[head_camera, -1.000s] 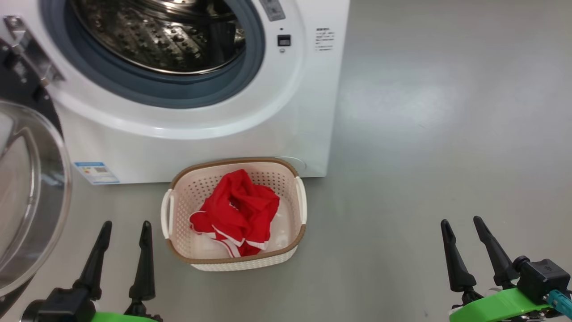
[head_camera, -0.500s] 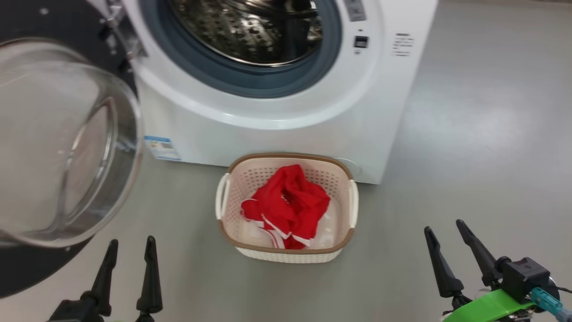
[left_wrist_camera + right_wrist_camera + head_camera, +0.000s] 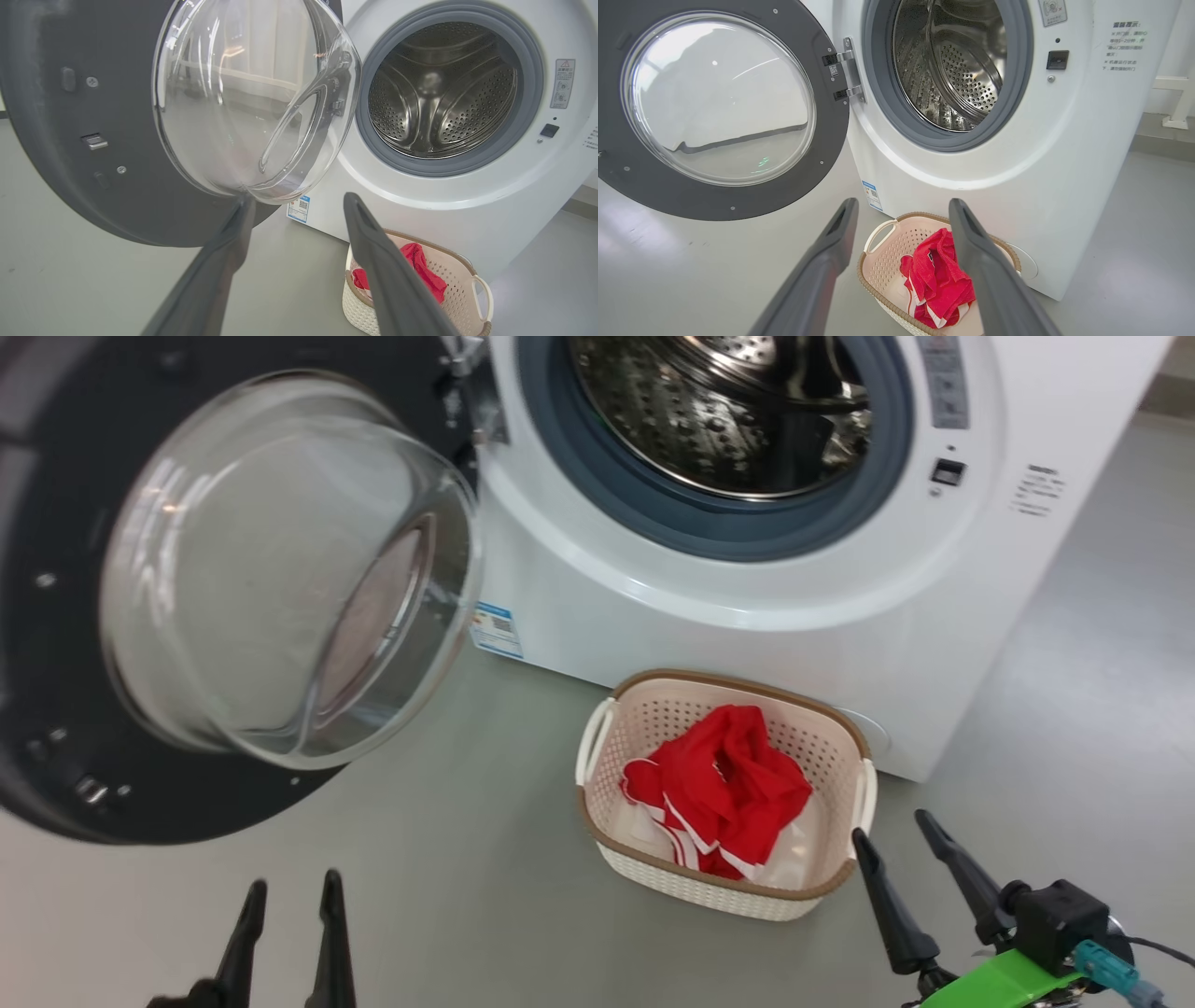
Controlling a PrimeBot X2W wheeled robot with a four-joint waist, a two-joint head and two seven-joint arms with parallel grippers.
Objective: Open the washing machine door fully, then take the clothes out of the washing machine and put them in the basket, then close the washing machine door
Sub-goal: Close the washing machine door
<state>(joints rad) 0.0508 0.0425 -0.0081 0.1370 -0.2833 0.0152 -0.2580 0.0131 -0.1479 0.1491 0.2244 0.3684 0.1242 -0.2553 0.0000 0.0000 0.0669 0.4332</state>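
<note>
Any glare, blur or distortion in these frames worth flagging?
Head view: glare streaks on the washing machine door glass. Left wrist view: the near fingers look soft, and room reflections cross the glass. Right wrist view: pale sheen on the floor; clothes sharp.

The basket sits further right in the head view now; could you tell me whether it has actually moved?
No. The basket still sits by the round cover on the washing machine; the camera turned left instead.
</note>
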